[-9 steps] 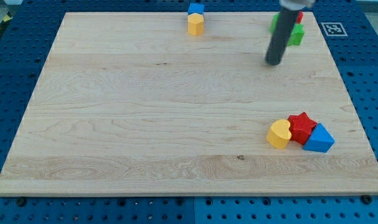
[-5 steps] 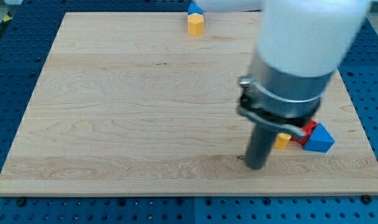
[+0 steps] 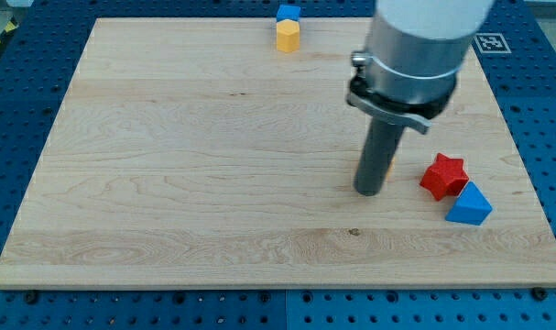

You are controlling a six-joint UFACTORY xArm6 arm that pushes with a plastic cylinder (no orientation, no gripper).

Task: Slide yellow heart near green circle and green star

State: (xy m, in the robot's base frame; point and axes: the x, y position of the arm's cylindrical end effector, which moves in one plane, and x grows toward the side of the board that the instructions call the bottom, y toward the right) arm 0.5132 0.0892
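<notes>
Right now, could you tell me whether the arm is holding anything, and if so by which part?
Nothing is held: the arm has only a rod. My tip rests on the board left of the red star, hiding most of the yellow heart.

No readable words or numbers; only what looks like a black-and-white fiducial marker (image 3: 491, 42) beside the board's top-right corner.

The surface (image 3: 168, 165) looks like pale, smooth, matt wood with fine grain; the red star (image 3: 443, 176) and blue triangle (image 3: 469, 205) look like smooth matt plastic; the rod above my tip (image 3: 368, 191) is dark and matt.
</notes>
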